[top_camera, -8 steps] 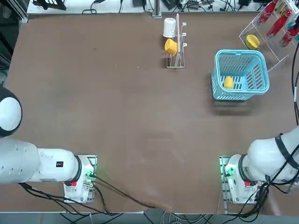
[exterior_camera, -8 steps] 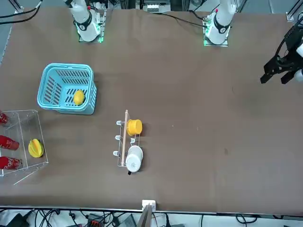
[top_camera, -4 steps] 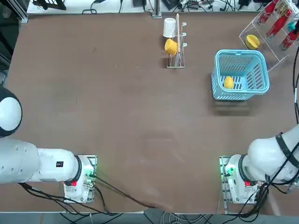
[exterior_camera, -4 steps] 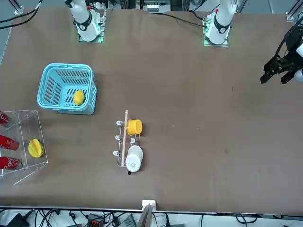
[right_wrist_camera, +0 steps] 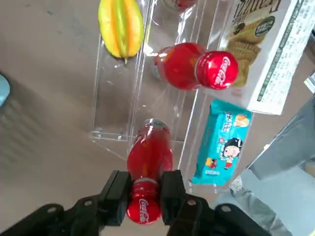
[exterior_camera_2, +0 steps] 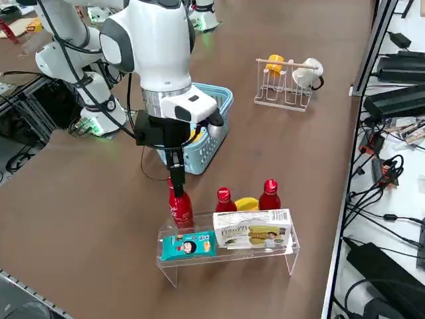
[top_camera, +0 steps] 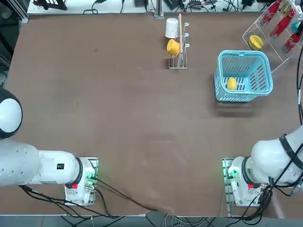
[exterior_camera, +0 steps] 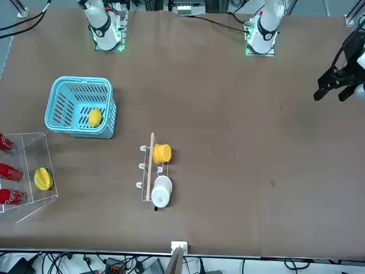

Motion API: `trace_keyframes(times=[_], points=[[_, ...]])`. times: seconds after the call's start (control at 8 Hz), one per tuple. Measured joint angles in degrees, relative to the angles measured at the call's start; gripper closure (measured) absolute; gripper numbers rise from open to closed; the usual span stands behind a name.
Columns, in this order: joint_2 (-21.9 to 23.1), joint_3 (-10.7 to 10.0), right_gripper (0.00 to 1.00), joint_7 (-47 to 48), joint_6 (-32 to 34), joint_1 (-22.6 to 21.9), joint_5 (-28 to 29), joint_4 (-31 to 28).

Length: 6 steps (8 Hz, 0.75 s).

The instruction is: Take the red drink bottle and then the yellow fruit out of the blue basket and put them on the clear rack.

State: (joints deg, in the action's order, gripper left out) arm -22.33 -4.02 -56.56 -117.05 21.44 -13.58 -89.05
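Note:
My right gripper (exterior_camera_2: 174, 178) (right_wrist_camera: 143, 194) is shut on the neck of the red drink bottle (exterior_camera_2: 180, 209) (right_wrist_camera: 150, 152), just under its cap. The bottle is upright, with its base at the end of the clear rack (exterior_camera_2: 226, 258) (right_wrist_camera: 117, 98) (exterior_camera: 29, 165) nearest the blue basket. Whether it rests on the shelf I cannot tell. The blue basket (top_camera: 244, 55) (exterior_camera: 80, 80) (exterior_camera_2: 217, 142) stands beside the rack. The yellow fruit (top_camera: 231, 83) (exterior_camera: 94, 117) lies inside it.
The rack also holds two more red bottles (exterior_camera_2: 224, 199) (right_wrist_camera: 192, 66), a yellow-green star fruit (right_wrist_camera: 121, 27) (exterior_camera: 41, 178), a biscuit box (exterior_camera_2: 252, 230) and a blue snack packet (exterior_camera_2: 188, 244). A wire mug stand (top_camera: 178, 43) carries a yellow mug (top_camera: 173, 47) and a white mug (top_camera: 171, 27).
The held red bottle has shifted slightly at the end of the rack. The basket, the yellow fruit and the mug stand have not moved.

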Motion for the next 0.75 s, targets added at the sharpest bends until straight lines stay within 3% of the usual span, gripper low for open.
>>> trace_keyframes(times=[0.62, 0.75], points=[[-1.2, 0.0, 0.62, 0.0, 0.0, 0.9, 0.7, 0.0], [-1.3, 0.0, 0.46, 0.0, -0.1, 1.1, 0.7, 0.0]])
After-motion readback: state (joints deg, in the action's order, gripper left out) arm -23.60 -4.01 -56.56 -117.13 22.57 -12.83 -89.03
